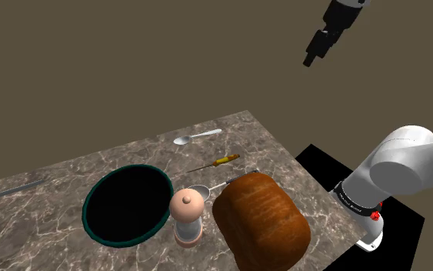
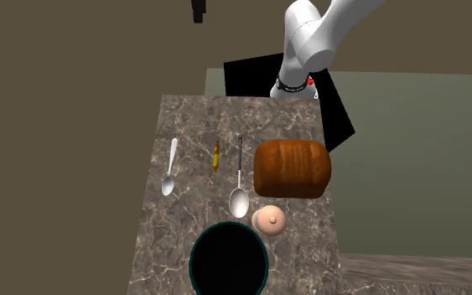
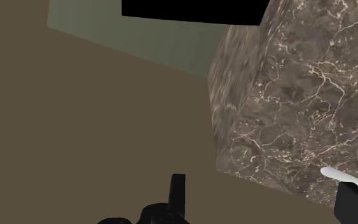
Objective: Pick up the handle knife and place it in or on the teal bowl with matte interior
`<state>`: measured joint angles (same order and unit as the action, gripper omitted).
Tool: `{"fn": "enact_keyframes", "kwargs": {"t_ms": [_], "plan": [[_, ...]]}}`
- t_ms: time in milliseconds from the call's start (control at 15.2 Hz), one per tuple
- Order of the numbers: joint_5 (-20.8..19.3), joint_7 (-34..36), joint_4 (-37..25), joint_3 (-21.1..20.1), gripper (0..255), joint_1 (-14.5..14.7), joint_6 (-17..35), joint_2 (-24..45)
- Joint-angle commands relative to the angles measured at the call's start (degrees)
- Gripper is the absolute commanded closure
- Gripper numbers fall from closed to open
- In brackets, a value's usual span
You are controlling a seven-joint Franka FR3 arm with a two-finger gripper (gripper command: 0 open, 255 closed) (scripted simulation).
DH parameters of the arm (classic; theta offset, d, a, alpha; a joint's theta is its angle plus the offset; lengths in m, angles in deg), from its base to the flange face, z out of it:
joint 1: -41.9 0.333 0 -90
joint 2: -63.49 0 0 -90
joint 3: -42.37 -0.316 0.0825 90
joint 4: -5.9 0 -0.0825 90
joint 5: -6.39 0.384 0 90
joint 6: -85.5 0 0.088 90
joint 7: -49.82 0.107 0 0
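My tool (image 1: pixel 310 58) hangs high in the shoulder view's upper right, fingers wide apart and empty. The yellow-handled knife (image 1: pixel 221 161) lies untouched mid-frame on the table (image 1: pixel 68 173), up and right of the teal bowl (image 1: pixel 84 209). Step in hand: approach. Next move: descend and align over the handle.

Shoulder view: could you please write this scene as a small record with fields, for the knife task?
table: marbled brown top
knife: yellow handle, lying flat, untouched
bowl: teal rim, dark inside, nothing seen in it
end effector: open, raised high, far from knife, holding nothing
loaf: brown, beside the grinder
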<state>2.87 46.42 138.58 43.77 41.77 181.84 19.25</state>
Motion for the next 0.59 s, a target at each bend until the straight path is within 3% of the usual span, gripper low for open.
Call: {"fn": "enact_keyframes", "kwargs": {"t_ms": [0, 528], "plan": [[0.00, 0.00, 0.00, 0.00, 0, 0.00, 0.00, 0.00], [2.64, -4.19, 4.63, -3.80, 0, 6.52, 11.10, 6.26]]}}
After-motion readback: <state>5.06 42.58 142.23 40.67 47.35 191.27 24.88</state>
